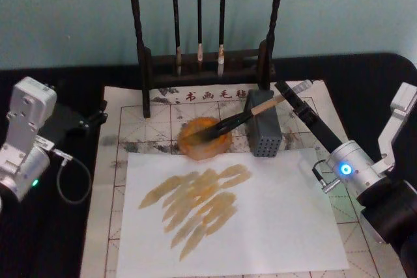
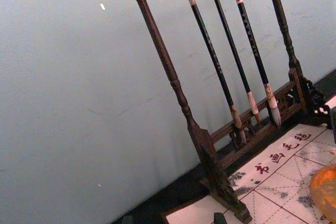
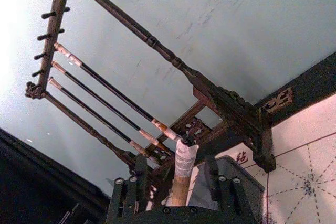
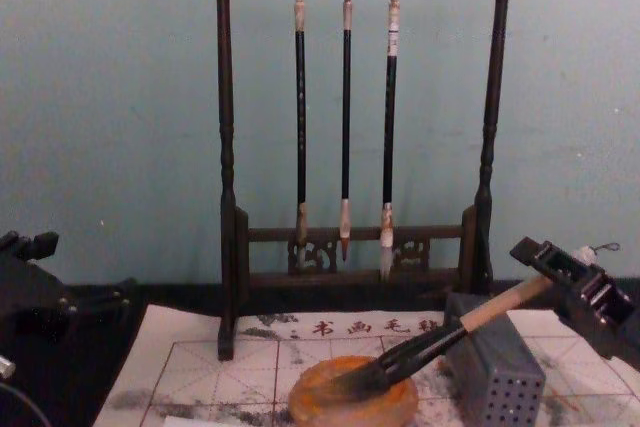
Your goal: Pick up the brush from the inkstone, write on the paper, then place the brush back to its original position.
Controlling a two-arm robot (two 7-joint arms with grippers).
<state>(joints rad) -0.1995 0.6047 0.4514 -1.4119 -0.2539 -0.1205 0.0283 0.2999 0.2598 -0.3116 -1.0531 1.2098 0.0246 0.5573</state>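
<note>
Nearest the robot, a plain white sheet point(image 1: 273, 226) lies on the paper point(image 1: 127, 125) and carries a cluster of slanting tan strokes point(image 1: 199, 203), but the writing step is still to come. Just beyond the sheet's far edge sits the inkstone point(image 1: 199, 150), on the gridded paper. The brush point(image 1: 244, 116) has its dark bristles in the dish, and its handle slants up and away to the robot's right, leaning across the top of the grey perforated block point(image 1: 266, 136) that stands just beside the inkstone.

The right claw point(image 3: 177, 166) reaches in from the right side of the table point(image 1: 365, 89) to the brush's upper end. In the right wrist view its fingers point(image 3: 211, 171) stand on either side of the white-capped handle with a gap showing on each side, and the claw is closing around the brush, not yet clamping it. With the bristles in the dish and the claw closing, my judgement is that the brush is only now being picked up. What is left is for the right arm to grip the handle and lift the brush to write.

The left claw point(image 1: 91, 118) is parked at the left edge of the paper, well apart from the brush, and it is open. Farthest back, by the wall, stands the dark wooden rack point(image 1: 144, 63) with three thin brushes point(image 4: 346, 117) hanging from it.
</note>
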